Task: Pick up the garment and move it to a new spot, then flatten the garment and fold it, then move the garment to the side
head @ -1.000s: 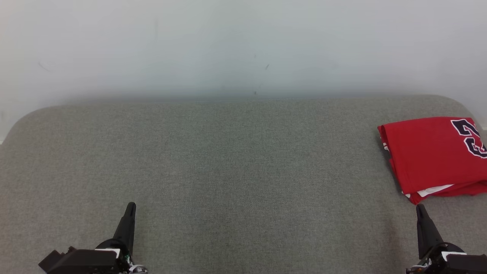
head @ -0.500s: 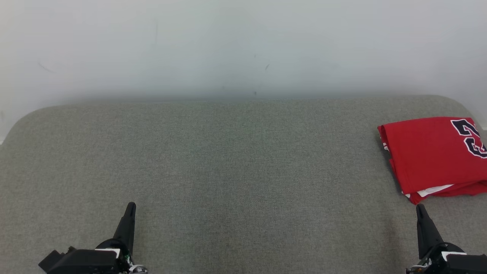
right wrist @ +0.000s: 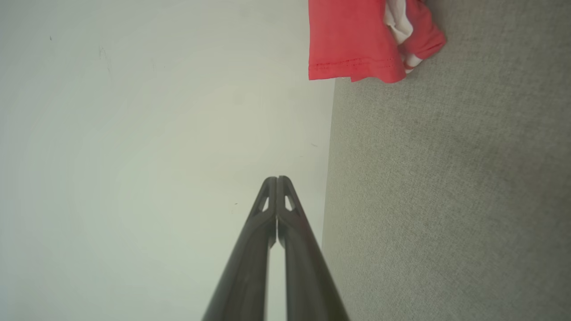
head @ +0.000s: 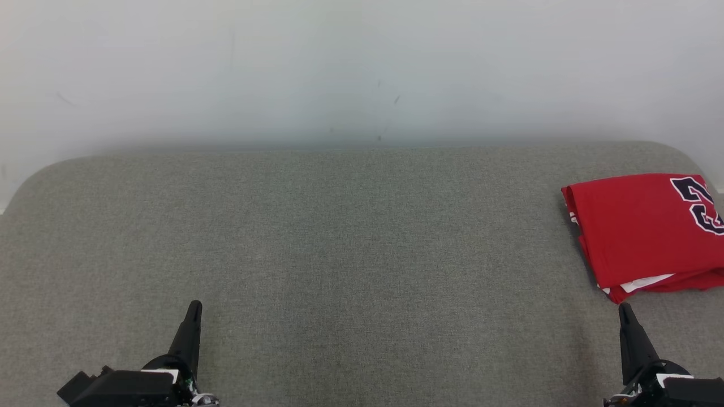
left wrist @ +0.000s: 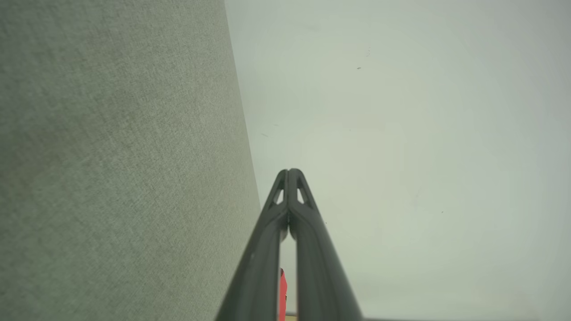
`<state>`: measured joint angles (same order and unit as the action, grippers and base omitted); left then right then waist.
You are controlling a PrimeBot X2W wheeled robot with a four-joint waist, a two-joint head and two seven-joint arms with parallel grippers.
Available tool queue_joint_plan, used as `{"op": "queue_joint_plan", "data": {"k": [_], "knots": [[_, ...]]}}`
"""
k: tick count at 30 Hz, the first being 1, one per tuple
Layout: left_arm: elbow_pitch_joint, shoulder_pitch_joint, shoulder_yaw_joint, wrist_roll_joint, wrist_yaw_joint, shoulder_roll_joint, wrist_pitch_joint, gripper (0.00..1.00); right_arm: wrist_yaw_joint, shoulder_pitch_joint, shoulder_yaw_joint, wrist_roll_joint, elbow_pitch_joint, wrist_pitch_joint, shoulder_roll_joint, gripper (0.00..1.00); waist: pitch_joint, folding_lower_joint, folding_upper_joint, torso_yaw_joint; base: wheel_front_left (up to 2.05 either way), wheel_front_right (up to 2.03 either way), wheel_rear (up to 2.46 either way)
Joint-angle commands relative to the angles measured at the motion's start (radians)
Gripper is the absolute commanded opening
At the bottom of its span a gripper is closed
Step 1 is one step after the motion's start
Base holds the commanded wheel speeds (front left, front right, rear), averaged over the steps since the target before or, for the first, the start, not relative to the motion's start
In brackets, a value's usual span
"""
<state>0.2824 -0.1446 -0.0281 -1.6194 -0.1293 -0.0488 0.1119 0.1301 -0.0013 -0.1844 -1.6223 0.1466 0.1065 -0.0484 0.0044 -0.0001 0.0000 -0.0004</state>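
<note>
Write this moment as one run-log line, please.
garment: folded, far right of grey surface | left gripper: shut, empty | right gripper: shut, empty

The folded jersey shirt lies on the upholstered surface at my two o'clock, by its right edge. My right gripper sits at five o'clock, just before the shirt's near corner. My left gripper sits at seven o'clock, well apart. The wall stands behind at twelve.

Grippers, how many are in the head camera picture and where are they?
2. The left gripper is at the lower left over the grey padded surface, shut. The right gripper is at the lower right, shut, just short of the folded red garment. None looks hidden.
</note>
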Motion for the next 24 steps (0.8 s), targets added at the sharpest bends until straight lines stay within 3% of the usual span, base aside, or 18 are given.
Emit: {"op": "queue_joint_plan", "data": {"k": [1,24], "knots": [[0.003,-0.009,-0.001,-0.004,-0.003,-0.003,0.004,0.00,0.001,-0.009,-0.002,-0.003,-0.001,0.003,-0.003,0.00,0.000,0.0001,0.0000,0.000,0.00,0.00,0.00],[0.002,-0.009,-0.001,-0.004,-0.003,-0.003,0.004,0.00,0.001,-0.009,-0.002,-0.003,-0.001,0.003,-0.003,0.00,0.000,0.0001,0.0000,0.000,0.00,0.00,0.00]]}}
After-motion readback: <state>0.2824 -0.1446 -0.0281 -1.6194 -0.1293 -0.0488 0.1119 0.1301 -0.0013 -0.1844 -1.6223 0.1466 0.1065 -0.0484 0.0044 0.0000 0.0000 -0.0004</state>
